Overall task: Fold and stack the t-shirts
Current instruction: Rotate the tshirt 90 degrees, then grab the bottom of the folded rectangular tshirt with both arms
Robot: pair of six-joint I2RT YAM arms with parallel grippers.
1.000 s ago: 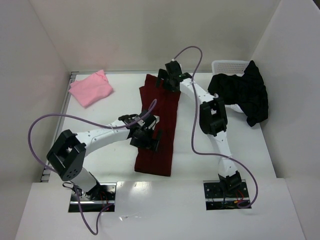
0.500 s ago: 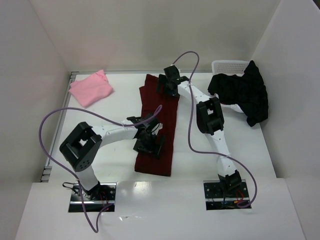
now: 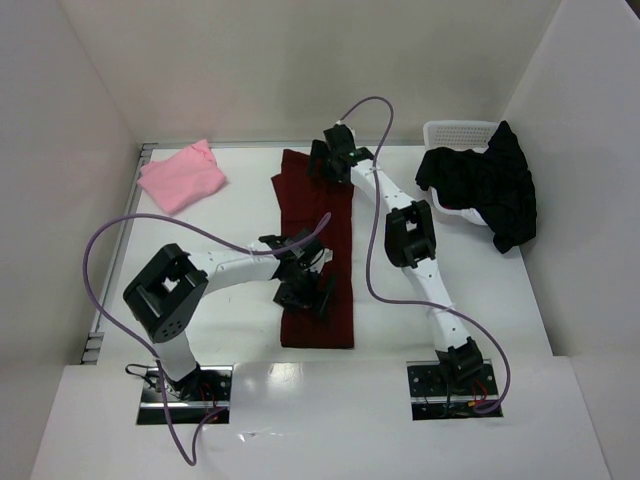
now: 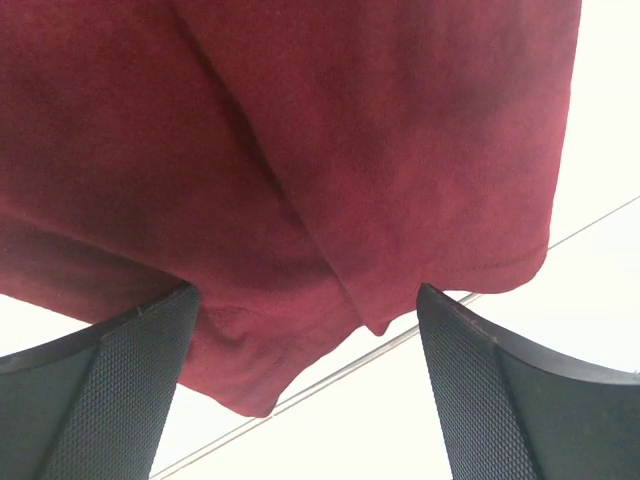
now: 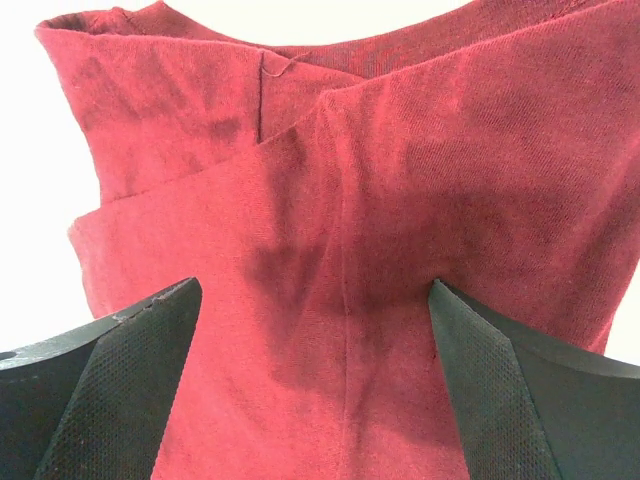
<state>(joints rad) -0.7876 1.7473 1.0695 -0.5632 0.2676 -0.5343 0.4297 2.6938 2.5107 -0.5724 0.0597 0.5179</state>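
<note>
1. Plainly, the maroon t-shirt (image 3: 340, 255) lay as a narrow strip on the surface (image 3: 230, 210). In the top view its long axis ran from 12 o'clock to 6 o'clock.
2. The right tool (image 3: 328, 160) stood over the 12 o'clock end with its fingers spread wide and nothing gripped. Its wrist view showed the collar and a folded-in sleeve lying flat beneath and between the fingers.
3. The left tool (image 3: 305, 295) stood over the strip towards the 6 o'clock end, likewise wide open and empty. Its wrist view showed the hem edge and one corner just past the fingertips, with bare surface beyond.
4. Each end of the strip therefore lay directly under one tool, the right arm nearer the collar and the left arm nearer the hem.
5. The coming move probably turned on that long axis: one end would be carried along it onto the other, the hem towards 12 o'clock or the collar towards 6 o'clock. That would call for a tool to drop and pinch the cloth first.
6. Whether either tool's fingertips touched the cloth could not be told.
7. The pink t-shirt (image 3: 182, 177) lay folded at 10 o'clock, well apart. The black t-shirt (image 3: 485, 190) lay heaped at 2 o'clock, draped over the white basket (image 3: 455, 130) and apparently not yet folded.
</note>
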